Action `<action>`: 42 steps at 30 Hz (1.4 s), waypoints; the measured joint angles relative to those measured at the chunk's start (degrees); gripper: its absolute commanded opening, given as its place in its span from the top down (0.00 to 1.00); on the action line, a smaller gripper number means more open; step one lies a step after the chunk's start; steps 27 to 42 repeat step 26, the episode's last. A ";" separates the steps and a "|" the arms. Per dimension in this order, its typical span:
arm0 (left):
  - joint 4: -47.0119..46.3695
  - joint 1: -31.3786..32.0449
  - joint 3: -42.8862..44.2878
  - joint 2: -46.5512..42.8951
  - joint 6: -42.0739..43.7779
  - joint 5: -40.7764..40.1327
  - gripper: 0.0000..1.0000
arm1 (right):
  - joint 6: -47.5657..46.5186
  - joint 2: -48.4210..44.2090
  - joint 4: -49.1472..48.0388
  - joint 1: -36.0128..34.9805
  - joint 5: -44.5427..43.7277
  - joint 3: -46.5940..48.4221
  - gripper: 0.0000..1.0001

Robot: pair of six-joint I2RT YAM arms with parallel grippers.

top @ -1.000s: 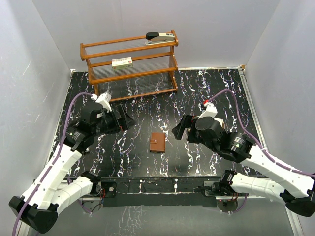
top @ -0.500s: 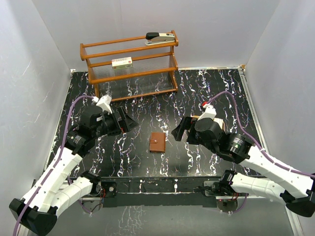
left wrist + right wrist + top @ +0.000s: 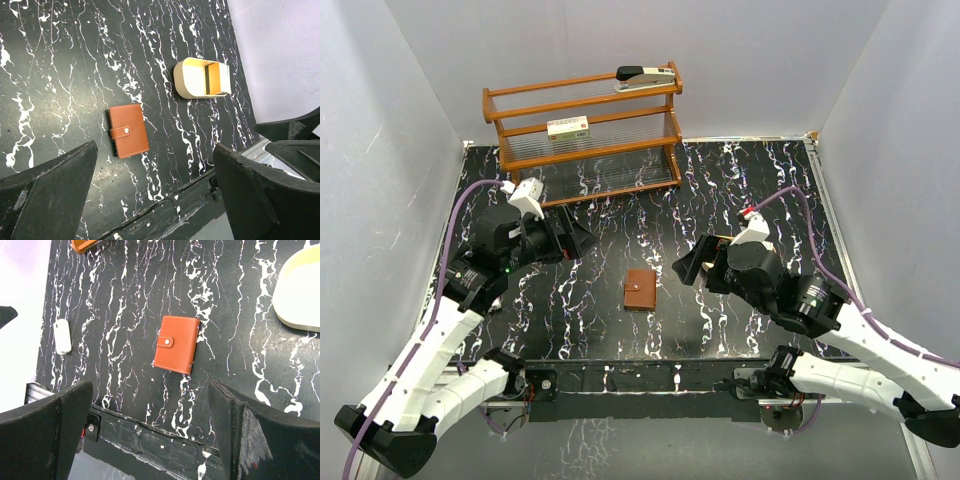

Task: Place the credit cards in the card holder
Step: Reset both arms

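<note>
The card holder (image 3: pixel 640 289) is a brown leather wallet, closed with its snap tab, flat on the black marbled table between the arms. It also shows in the left wrist view (image 3: pixel 128 130) and the right wrist view (image 3: pixel 176 344). My left gripper (image 3: pixel 575 240) is open and empty, held above the table to the wallet's left (image 3: pixel 155 200). My right gripper (image 3: pixel 688 265) is open and empty, above the table to the wallet's right (image 3: pixel 150 435). I see no credit card clearly; something tan and pale lies in the tray, too small to tell.
A shallow tan tray (image 3: pixel 187 75) sits right of the wallet, partly behind the right arm (image 3: pixel 300 295). A wooden rack (image 3: pixel 585 130) at the back holds a stapler (image 3: pixel 645 76) and a white box with a red label (image 3: pixel 568 127). A small white object (image 3: pixel 62 336) lies at the left.
Both arms have shifted only slightly: the left wrist drew a little back, the right moved a little to the right. The wallet has not moved.
</note>
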State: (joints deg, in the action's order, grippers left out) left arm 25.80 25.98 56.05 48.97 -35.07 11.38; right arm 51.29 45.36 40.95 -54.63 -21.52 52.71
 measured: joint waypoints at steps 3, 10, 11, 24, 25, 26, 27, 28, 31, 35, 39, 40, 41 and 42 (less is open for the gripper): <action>0.09 0.00 0.00 0.00 0.42 -0.33 0.01 | 0.04 -0.74 -0.09 0.00 0.00 0.00 0.02; 0.20 0.00 0.00 -0.07 0.61 -0.59 0.01 | -0.46 -2.12 -1.53 0.00 0.00 0.07 0.02; 0.20 0.00 0.00 -0.09 0.61 -0.70 0.01 | -0.63 -1.92 -1.57 0.00 0.00 0.22 0.02; 1.62 0.00 2.47 0.57 1.79 -3.13 0.01 | -4.57 0.31 -1.79 0.00 -2.47 7.32 0.02; 1.66 0.00 2.47 0.44 1.86 -3.34 0.01 | -4.96 0.17 -1.77 0.00 -2.54 7.32 0.02; 1.70 0.00 2.47 0.35 1.88 -3.41 0.01 | -5.16 0.15 -1.77 0.00 -2.60 7.32 0.02; 1.70 0.00 2.47 0.35 1.88 -3.41 0.01 | -5.16 0.15 -1.77 0.00 -2.60 7.32 0.02; 1.70 0.00 2.47 0.35 1.88 -3.41 0.01 | -5.16 0.15 -1.77 0.00 -2.60 7.32 0.02; 1.70 0.00 2.47 0.35 1.88 -3.41 0.01 | -5.16 0.15 -1.77 0.00 -2.60 7.32 0.02; 1.70 0.00 2.47 0.35 1.88 -3.41 0.01 | -5.16 0.15 -1.77 0.00 -2.60 7.32 0.02; 1.70 0.00 2.47 0.35 1.88 -3.41 0.01 | -5.16 0.15 -1.77 0.00 -2.60 7.32 0.02; 1.70 0.00 2.47 0.35 1.88 -3.41 0.01 | -5.16 0.15 -1.77 0.00 -2.60 7.32 0.02; 1.70 0.00 2.47 0.35 1.88 -3.41 0.01 | -5.16 0.15 -1.77 0.00 -2.60 7.32 0.02; 1.70 0.00 2.47 0.35 1.88 -3.41 0.01 | -5.16 0.15 -1.77 0.00 -2.60 7.32 0.02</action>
